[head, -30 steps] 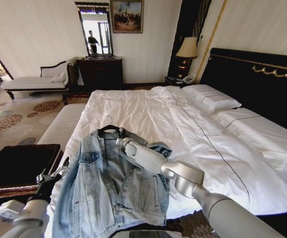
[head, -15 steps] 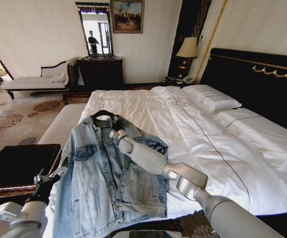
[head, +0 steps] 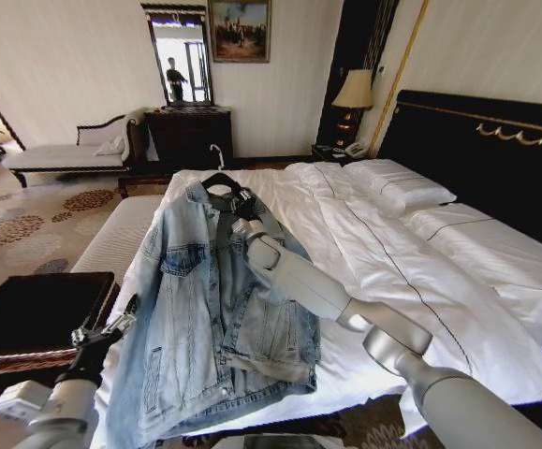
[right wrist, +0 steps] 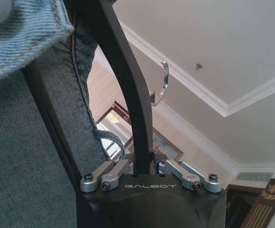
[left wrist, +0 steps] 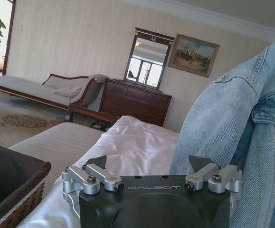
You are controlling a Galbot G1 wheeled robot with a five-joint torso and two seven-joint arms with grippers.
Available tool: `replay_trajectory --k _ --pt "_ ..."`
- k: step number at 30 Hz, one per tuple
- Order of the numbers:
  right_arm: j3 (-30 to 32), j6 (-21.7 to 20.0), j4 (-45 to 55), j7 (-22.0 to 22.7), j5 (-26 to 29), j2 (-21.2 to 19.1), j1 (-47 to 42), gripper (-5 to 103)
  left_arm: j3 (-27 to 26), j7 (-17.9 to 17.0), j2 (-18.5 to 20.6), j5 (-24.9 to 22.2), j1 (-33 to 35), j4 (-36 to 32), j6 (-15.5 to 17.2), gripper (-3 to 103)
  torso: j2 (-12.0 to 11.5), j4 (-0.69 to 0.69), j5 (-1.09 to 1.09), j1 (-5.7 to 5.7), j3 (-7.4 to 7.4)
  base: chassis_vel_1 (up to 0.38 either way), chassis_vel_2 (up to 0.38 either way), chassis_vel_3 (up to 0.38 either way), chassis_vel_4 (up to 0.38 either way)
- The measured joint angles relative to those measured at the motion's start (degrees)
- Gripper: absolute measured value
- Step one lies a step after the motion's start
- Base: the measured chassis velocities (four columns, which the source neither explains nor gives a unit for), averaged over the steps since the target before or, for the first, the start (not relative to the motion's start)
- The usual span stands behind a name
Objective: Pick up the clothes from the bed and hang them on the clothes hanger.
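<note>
— See the right gripper (right wrist: 143, 167)? Its fingers (right wrist: 112, 171) are pinched on the black bar of the hanger (right wrist: 123, 85), with the little chrome hook (right wrist: 160, 85) sticking up above them.

— And from where I stand that gripper (head: 243, 208) is tucked in at the jacket's collar. The denim jacket (head: 210, 309) is draped over the hanger (head: 221, 179) and hangs down the near side of the bed (head: 420, 281), its hem trailing on the white sheet.

— What about the left gripper (left wrist: 152, 170)?

— Idle, low by the bed's near corner, fingers (left wrist: 95, 164) spread with nothing between them; a sleeve hangs just beside it.

— So what would doing this lift well take?

— I'd say keep the hanger level so neither shoulder slides off, hold the pinch firm, and go straight up until the hem clears the sheet. A jacket that heavy could twist the bar in the fingers if it swings.

— It looks different from a second ago, doesn't it?

— Yes. A second ago the jacket lay crumpled low on the bed, with the hanger near the middle of the sheet. Now the right arm has stretched out and up, the hanger sits much higher, and the denim has pulled out long and smooth. The left arm has hardly moved.
</note>
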Motion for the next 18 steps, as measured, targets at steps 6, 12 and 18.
replay_trajectory --k 6,12,18 --pt "2.5 -1.48 4.36 0.61 -0.01 -2.29 0.05 19 1.68 -0.85 0.41 1.14 -0.83 -0.69 0.76 99 0.0 0.0 -0.01 0.0 0.0 0.0 0.0 0.0 0.0" --pt "4.95 -3.82 9.08 1.23 3.48 -5.16 1.53 19 3.62 -1.49 1.17 2.28 -1.63 -1.43 1.21 99 0.0 0.01 -0.02 0.0 0.0 0.0 0.0 0.0 0.0" --pt "6.58 -5.3 12.07 1.49 7.74 -8.3 3.97 19 4.82 -2.19 2.65 3.55 -2.04 -2.61 1.82 99 0.0 0.01 -0.02 0.0 0.0 0.0 0.0 0.0 0.0"
